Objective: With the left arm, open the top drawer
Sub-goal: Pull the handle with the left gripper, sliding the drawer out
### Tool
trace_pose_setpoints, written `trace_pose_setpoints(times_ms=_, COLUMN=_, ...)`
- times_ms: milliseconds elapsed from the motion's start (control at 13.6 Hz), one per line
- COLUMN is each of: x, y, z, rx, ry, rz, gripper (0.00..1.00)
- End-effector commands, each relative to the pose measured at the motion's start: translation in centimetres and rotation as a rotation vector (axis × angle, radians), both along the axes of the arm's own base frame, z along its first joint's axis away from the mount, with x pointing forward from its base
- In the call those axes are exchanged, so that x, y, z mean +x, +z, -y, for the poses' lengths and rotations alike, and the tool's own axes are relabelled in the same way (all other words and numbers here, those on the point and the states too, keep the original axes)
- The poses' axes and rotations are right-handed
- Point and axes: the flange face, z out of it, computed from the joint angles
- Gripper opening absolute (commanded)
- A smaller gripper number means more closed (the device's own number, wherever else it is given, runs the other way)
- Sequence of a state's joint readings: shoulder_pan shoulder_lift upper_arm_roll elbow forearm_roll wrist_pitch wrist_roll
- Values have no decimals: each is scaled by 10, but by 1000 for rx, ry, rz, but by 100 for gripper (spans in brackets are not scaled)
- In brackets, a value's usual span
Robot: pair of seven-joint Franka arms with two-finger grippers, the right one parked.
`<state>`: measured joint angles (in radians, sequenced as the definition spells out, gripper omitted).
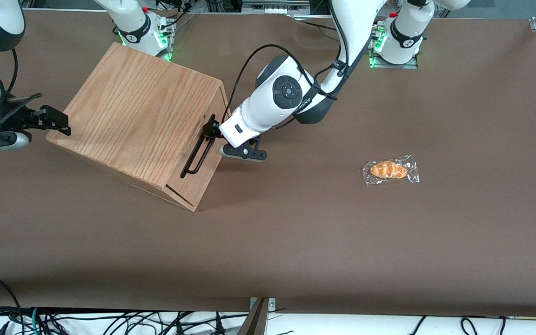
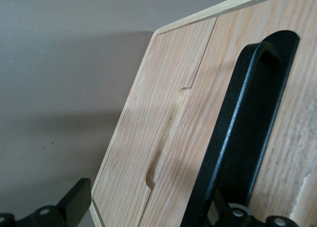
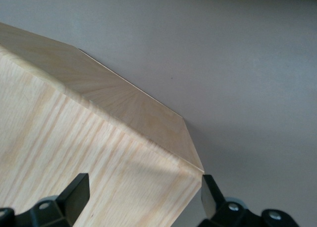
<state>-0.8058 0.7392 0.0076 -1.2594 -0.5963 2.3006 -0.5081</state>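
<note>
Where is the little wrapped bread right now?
In the front view the wrapped bread lies alone on the brown table, toward the working arm's end, well away from the wooden cabinet, where the tool sits at the black handle.

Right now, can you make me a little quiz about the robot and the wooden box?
1. True or false: the top drawer is pulled far out of the cabinet.
2. What is the gripper at?
A) the wrapped bread
B) the black bar handle
C) a cup
3. Fill in: the wrapped bread lies on the brown ____.

Key: 1 false, it looks nearly closed. 2 B. 3 table.
</note>
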Motion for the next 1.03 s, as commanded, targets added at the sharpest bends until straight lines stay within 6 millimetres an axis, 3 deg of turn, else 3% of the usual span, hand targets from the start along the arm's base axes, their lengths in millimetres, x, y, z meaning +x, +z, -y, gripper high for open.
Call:
trace_pose_setpoints(times_ms=0, x=17, y=-5, z=-11, rx=32, ry=16, rz=26, gripper=100)
trace_pose_setpoints(times_ms=588, x=54, y=1, z=-53, rx=39, ry=72, rz=13, gripper=100)
trace_pose_setpoints(times_ms=955, x=84, y=2, z=-91, rx=44, ry=124, rz=1, gripper=100)
